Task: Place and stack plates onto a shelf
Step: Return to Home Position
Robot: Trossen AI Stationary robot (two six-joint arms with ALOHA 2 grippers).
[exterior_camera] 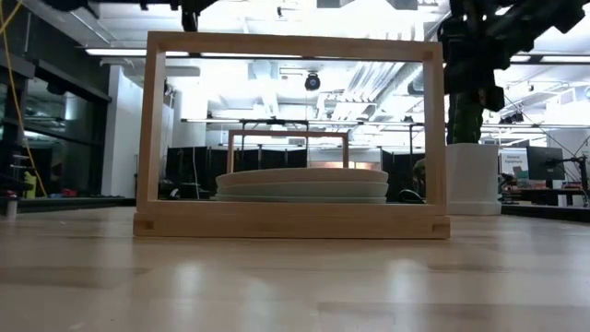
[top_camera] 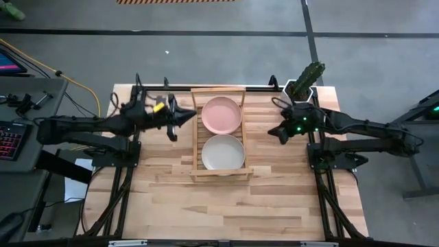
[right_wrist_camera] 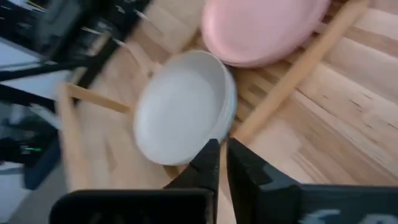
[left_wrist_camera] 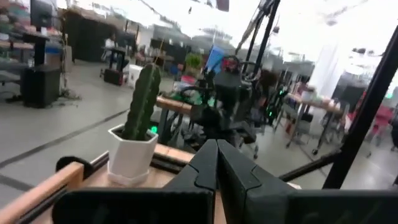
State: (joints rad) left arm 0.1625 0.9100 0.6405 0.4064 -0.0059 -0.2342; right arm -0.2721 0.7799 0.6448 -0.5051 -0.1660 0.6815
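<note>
A green cactus in a white hexagonal pot (top_camera: 305, 84) stands at the table's far edge, just behind the right gripper (top_camera: 276, 130) and close beside that arm. Nothing else lies on the light wooden tabletop (top_camera: 226, 206) near either gripper.

The left gripper (top_camera: 186, 118) hangs raised over the table with its dark fingers pressed together to a point, holding nothing. The right gripper's fingers also meet at the tips, with only a sliver between them, and they are empty. The two grippers point inward toward each other. Between them sits the rectangular light-wood slatted shelf (top_camera: 195, 147), its side rail just ahead of the left tip and somewhat farther from the right one.

Wide bare wood lies open on the near side of the shelf and beneath both arms. The shelf's far end comes close to the table's far edge.

The shelf's long axis runs from the far edge to the near edge, crosswise to both grippers. A round matte pink plate (top_camera: 221, 114) tops the far stack, straight ahead of the left gripper. A round matte cream plate (top_camera: 222, 152) tops the near stack, ahead of the right gripper and slightly toward the near edge. In the low view the stacked rims lie flat and level inside the end frame.
</note>
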